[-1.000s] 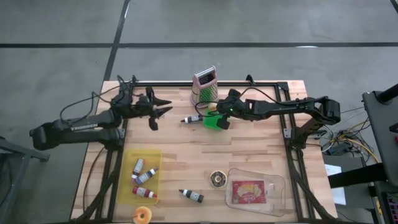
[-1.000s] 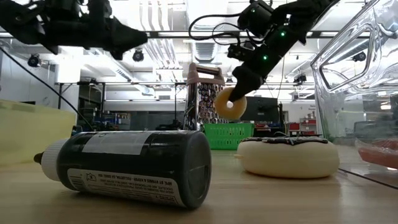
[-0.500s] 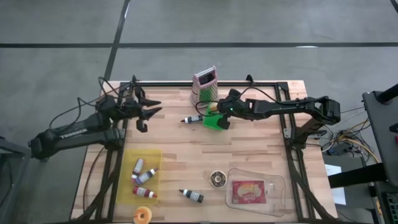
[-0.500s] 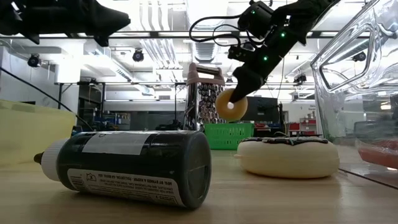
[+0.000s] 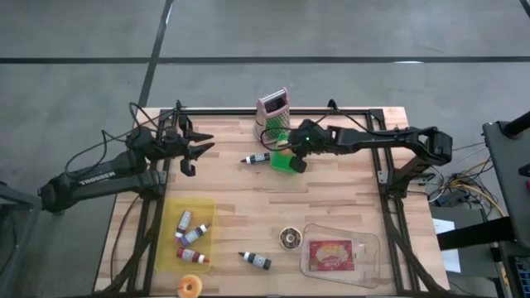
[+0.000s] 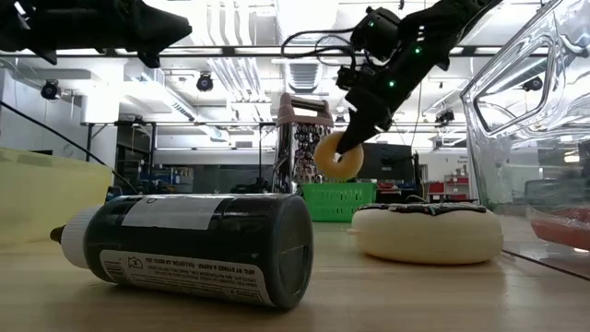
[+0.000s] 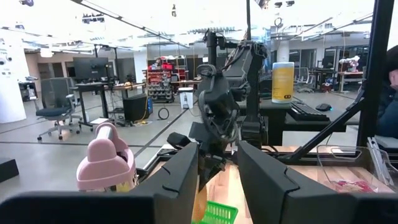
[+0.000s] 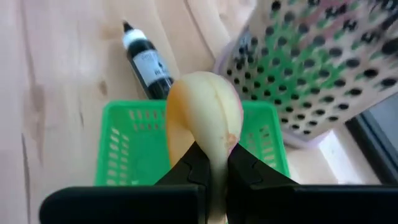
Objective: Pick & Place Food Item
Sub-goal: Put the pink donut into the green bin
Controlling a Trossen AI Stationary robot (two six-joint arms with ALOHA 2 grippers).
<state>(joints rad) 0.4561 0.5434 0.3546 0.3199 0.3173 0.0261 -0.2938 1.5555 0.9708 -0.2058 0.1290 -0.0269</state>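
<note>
My right gripper [image 5: 291,150] is shut on a pale glazed donut [image 6: 337,158], which it holds on edge just above a small green basket [image 5: 286,162]. The basket stands on the table in front of a pink-topped grater [image 5: 272,114]. In the right wrist view the donut [image 8: 204,115] hangs over the basket [image 8: 130,158]. My left gripper [image 5: 195,149] is open and empty, raised over the table's far left part. My right gripper pinches the donut's ring [image 8: 214,149] between its two fingers, one on each flat face, at its upper edge. The fingers slant down from the table's right side. The donut hangs on edge below the fingertips [image 6: 354,136], clear of the basket.
A black bottle [image 5: 255,158] lies left of the basket. Near the front are a yellow tray [image 5: 170,240] with several bottles, a loose bottle [image 5: 256,261], a chocolate donut [image 5: 290,238], another donut [image 5: 190,286] and a clear container [image 5: 364,248] with food.
My left gripper has drawn back toward the table's left edge, still open, and then stayed put. My right gripper has stayed roughly in place with the donut, which stays on edge above the basket.
</note>
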